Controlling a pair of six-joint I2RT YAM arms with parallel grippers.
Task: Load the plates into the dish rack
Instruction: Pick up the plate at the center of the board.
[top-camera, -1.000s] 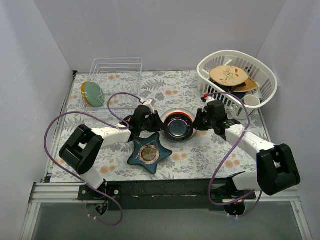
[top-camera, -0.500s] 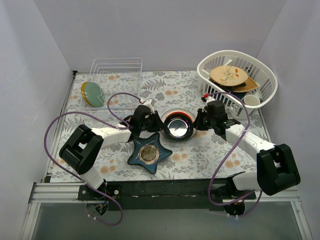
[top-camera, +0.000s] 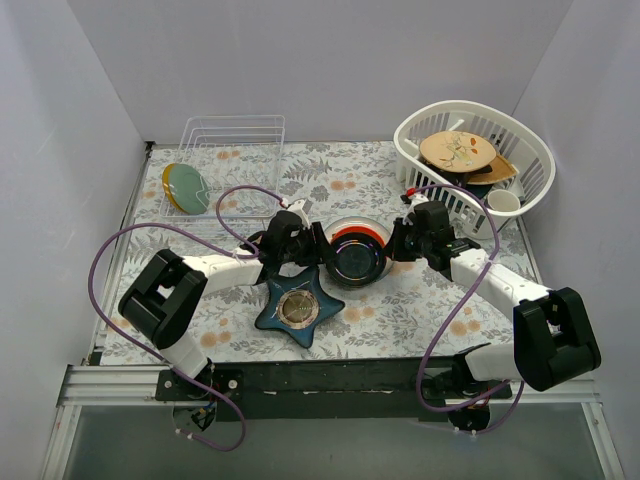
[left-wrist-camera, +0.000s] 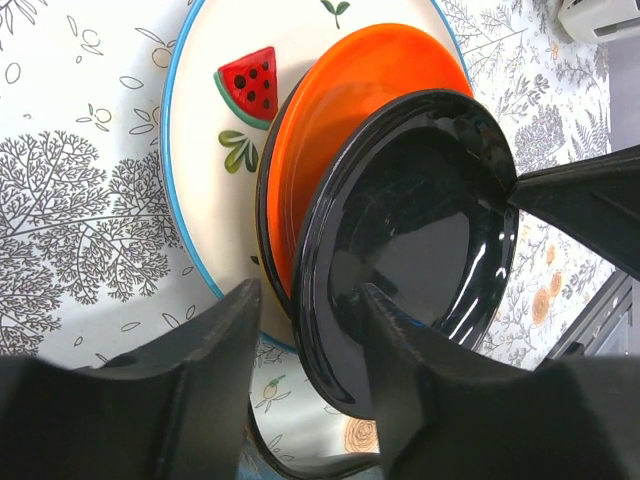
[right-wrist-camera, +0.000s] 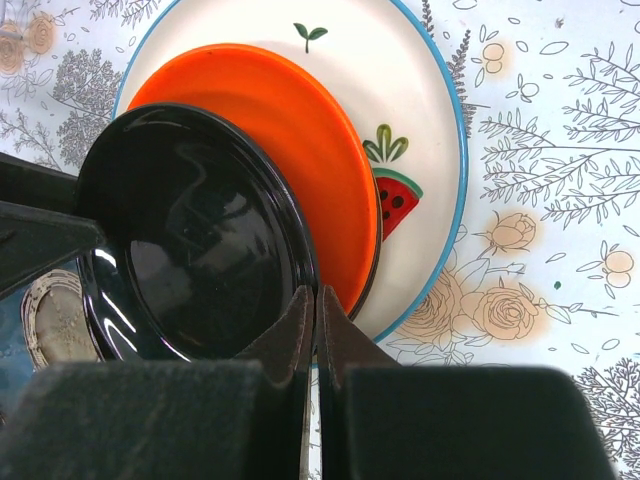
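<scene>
Glossy round black plate in tight right claw; left claw ajar astride rim.

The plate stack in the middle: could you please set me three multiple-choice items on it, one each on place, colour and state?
1. Where is the black plate?
A. beneath the orange plate
B. tilted above the orange plate
C. far from the orange plate

2. What colour is the rim of the watermelon plate?
A. blue
B. green
C. yellow

3. How does the right gripper stand?
A. wide open
B. shut on the black plate's rim
C. out of view

Answers:
1 B, it slants over the orange plate, covering part of it.
2 A, a thin blue line rings the white plate.
3 B, its fingers meet on the rim.
</scene>
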